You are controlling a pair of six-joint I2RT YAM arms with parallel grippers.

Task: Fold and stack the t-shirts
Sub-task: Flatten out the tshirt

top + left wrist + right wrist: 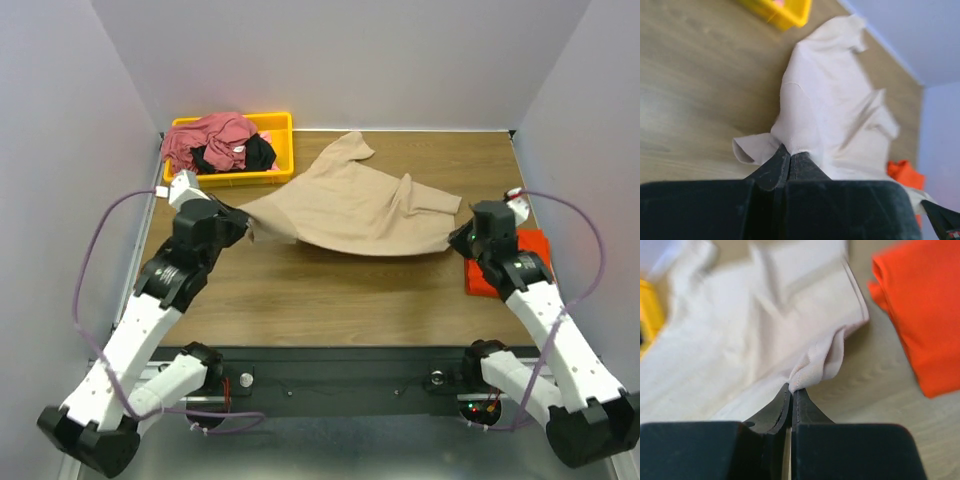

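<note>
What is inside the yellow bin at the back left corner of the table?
The yellow bin holds a crumpled rose-red t-shirt, with a black t-shirt bunched against it. The cloth covers the bin's floor, so anything beneath them cannot be seen.

tan t-shirt (pixel 350 205) spread mid-table, near hem lifted | orange-red t-shirt (pixel 520 262) folded, right edge | rose-red and black t-shirts (pixel 215 142) heaped, far left

Likely a lab: plain walls (pixel 350 60) enclose table (pixel 330 300).
</note>
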